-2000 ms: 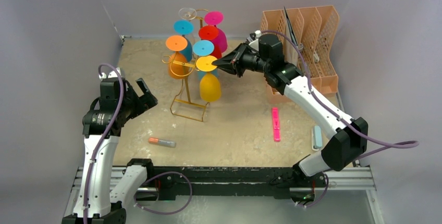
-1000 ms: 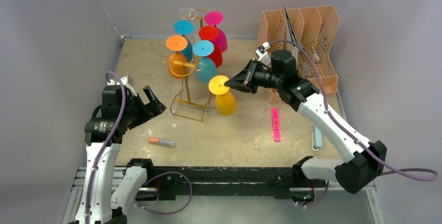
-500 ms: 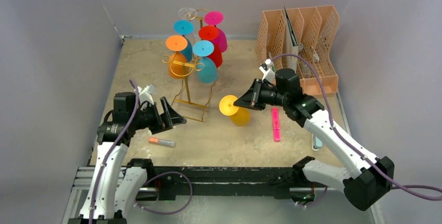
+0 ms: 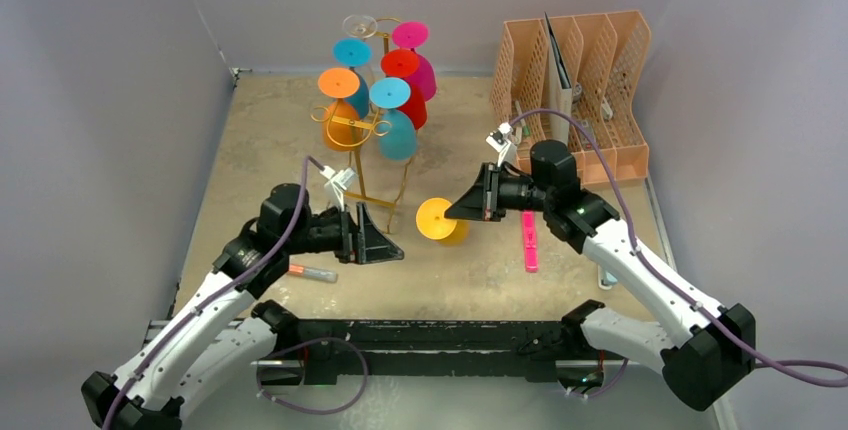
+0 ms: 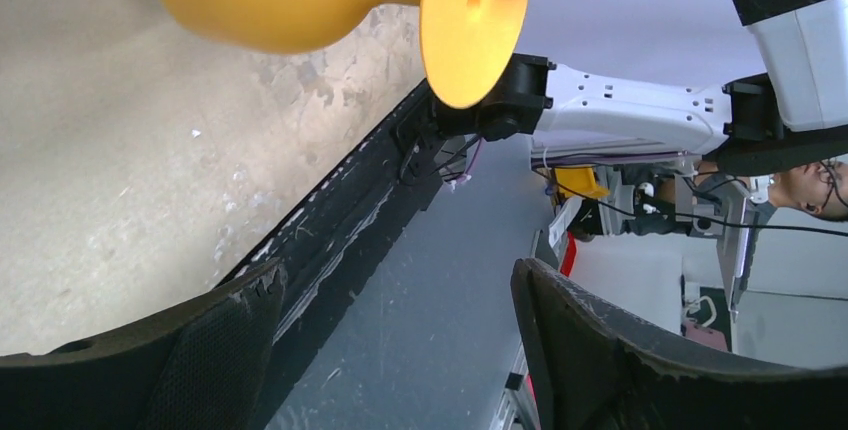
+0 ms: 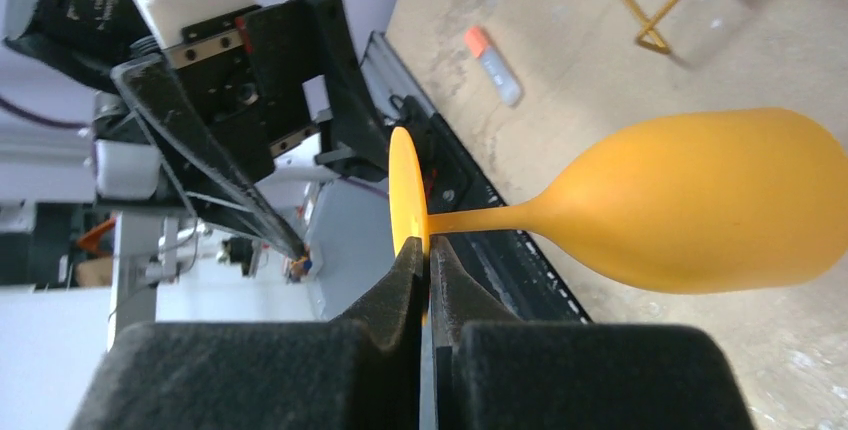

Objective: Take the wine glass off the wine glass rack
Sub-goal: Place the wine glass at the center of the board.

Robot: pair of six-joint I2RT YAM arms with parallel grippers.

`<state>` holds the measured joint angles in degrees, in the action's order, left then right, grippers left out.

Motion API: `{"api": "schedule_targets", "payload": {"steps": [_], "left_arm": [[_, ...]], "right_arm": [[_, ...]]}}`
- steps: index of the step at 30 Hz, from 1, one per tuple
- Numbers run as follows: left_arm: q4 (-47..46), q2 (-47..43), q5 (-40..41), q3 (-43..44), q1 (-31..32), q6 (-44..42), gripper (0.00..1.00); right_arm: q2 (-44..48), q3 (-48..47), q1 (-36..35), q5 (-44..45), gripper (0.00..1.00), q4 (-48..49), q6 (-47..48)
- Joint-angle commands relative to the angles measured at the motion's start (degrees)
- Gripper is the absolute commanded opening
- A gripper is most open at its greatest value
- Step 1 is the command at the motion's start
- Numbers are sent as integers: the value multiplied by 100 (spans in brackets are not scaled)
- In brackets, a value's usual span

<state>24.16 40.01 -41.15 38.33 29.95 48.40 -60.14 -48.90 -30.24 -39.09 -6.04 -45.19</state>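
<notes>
Seven wine glasses were counted. Six hung on the one gold wire rack [image 4: 357,178]: clear glass [image 4: 359,25], magenta glass [image 4: 410,35], blue glass [image 4: 352,51], red glass [image 4: 400,62], orange glass [image 4: 339,82] and teal glass [image 4: 390,92]. One yellow glass [image 4: 438,220] was off it. There were also one peach file organiser [image 4: 520,50], one pink marker [image 4: 529,240], one orange-capped tube [image 4: 311,272], one pale blue bar [image 4: 606,265], and two claws: left claw [image 4: 385,240] and right claw [image 4: 452,214].

The left arm stretches low toward the centre, the left gripper [image 4: 388,243] spread wide around nothing. The right arm reaches leftward, the right gripper [image 4: 452,213] pinching the yellow wine glass [image 4: 437,221] by its foot.
</notes>
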Motion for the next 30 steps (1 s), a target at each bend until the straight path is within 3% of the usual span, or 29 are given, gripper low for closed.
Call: {"api": "schedule_targets", "payload": {"steps": [1, 7, 12, 16, 24, 30], "left_arm": [[-985, -37, 1102, -29, 653, 489, 80], [-1701, 300, 1766, -1, 1307, 583, 69], [-2428, 504, 2230, -202, 1827, 823, 60], [-2452, 672, 2275, -40, 1904, 715, 47], [-2193, 539, 2407, 29, 1952, 648, 40], [-2759, 679, 1923, -57, 1965, 746, 36]], "right_arm": [[121, 4, -8, -930, 0, 770, -121], [53, 223, -35, -1277, 0, 1887, -766], [-79, 227, -76, -1493, 0, 1913, -834], [-48, 291, -79, -1611, 0, 1902, -830], [75, 355, -79, -1506, 0, 1611, -638], [105, 605, -80, -1341, 0, 1873, -702]]}}
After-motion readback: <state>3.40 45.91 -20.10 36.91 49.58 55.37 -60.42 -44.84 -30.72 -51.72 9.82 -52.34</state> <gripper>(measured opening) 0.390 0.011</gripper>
